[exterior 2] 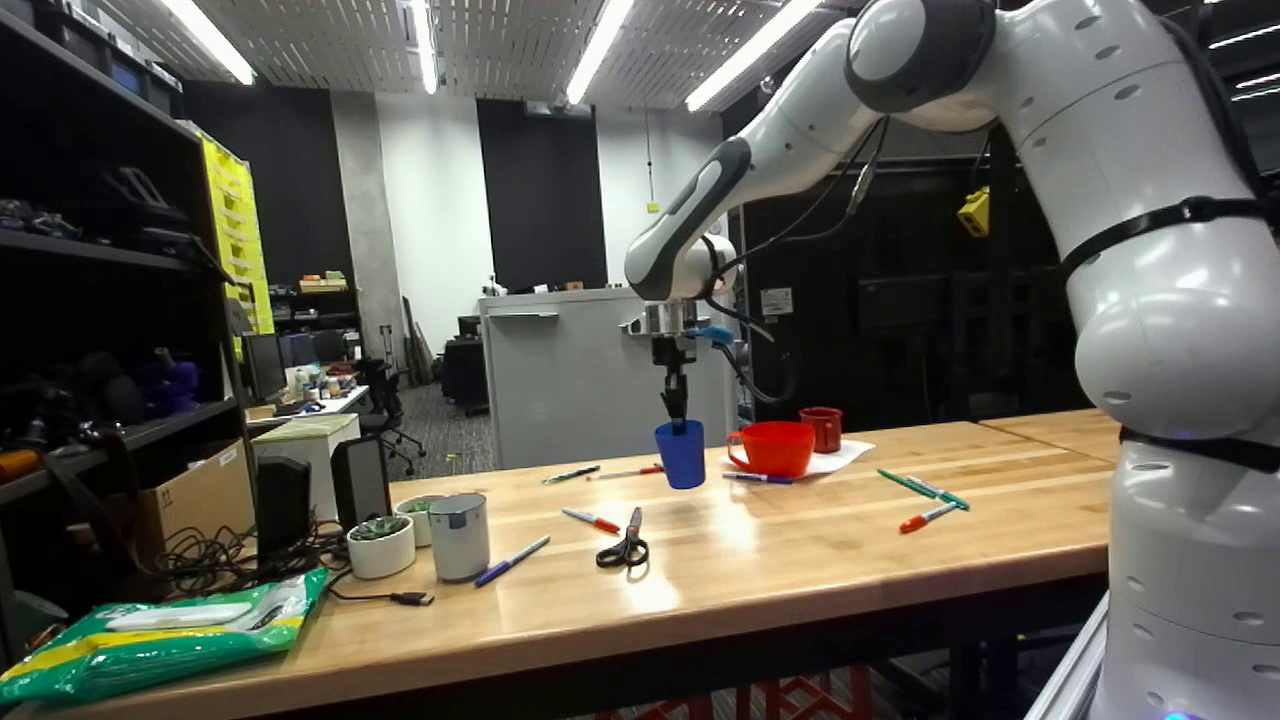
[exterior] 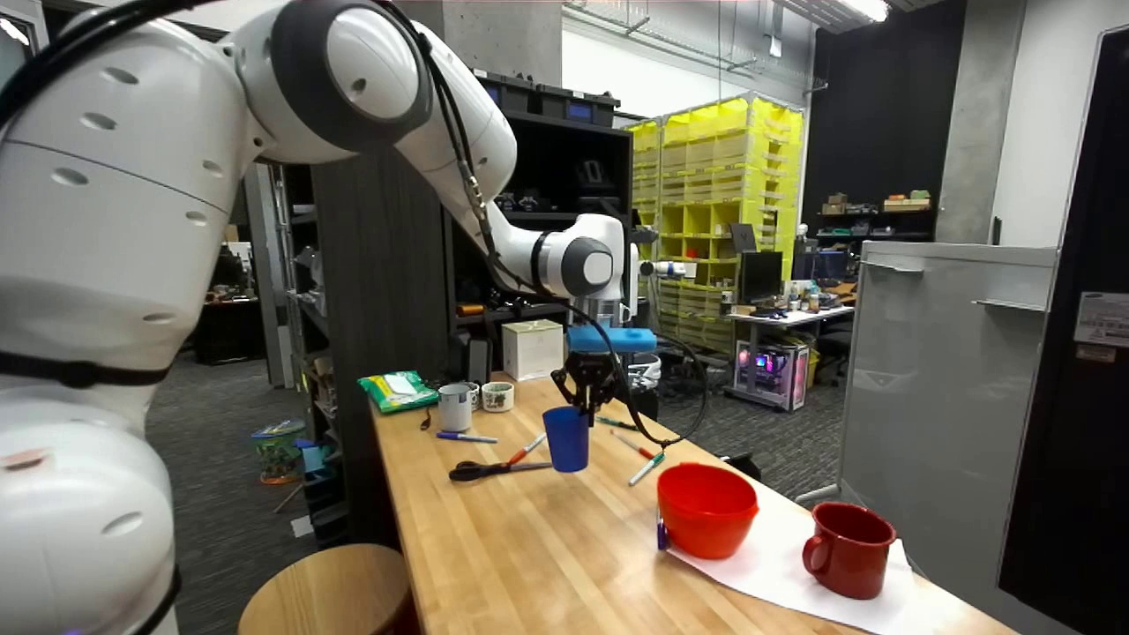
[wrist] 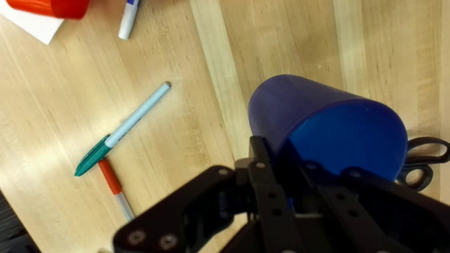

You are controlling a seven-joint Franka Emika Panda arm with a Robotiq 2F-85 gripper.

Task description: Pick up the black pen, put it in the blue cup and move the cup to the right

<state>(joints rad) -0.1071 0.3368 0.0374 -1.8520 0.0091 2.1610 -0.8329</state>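
Blue cup [exterior: 567,441], rim pinched by the gripper [wrist: 274,149], one finger inside, apparently raised near the scissors [exterior 2: 631,538]. No black pen is identifiable, so insertion is unconfirmed; the rightward move probably remains. Light wooden tabletop [exterior: 520,538] bearing a green-capped pen [wrist: 123,130]; yellow shelving [exterior: 732,168] and a monitor [exterior: 760,280] beyond.

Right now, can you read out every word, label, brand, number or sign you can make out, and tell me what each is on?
Nothing reads for certain.
White label on the black panel: too small and blurred.
Green-capped pen: tiny dark marks, unreadable.
Green packet: any print too blurred.
Cardboard box: small marks, unreadable.
Blue cup: no text visible.
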